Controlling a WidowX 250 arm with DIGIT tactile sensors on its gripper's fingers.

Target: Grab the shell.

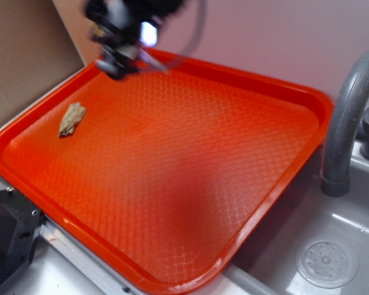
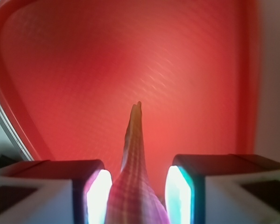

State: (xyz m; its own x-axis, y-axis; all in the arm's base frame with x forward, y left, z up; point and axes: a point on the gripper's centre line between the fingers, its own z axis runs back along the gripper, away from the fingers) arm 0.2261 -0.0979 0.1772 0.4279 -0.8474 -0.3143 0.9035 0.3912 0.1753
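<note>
The shell (image 2: 133,154) is a striped tan and cream spiral. In the wrist view it sits between the two lit pads (image 2: 99,196), its long thin tail pointing away over the orange tray (image 2: 186,56). My gripper (image 2: 137,189) is shut on its wider body. In the exterior view the gripper (image 1: 119,64) is blurred and hangs over the tray's far left corner, with the shell's thin tail (image 1: 155,62) sticking out to its right. The body of the shell is hidden there by the fingers.
A flat, rough beige fragment (image 1: 72,118) lies on the tray (image 1: 318,103) at the left. A grey faucet (image 1: 346,123) and a sink with a drain (image 1: 326,263) are at the right. A black box (image 1: 9,233) sits at the lower left.
</note>
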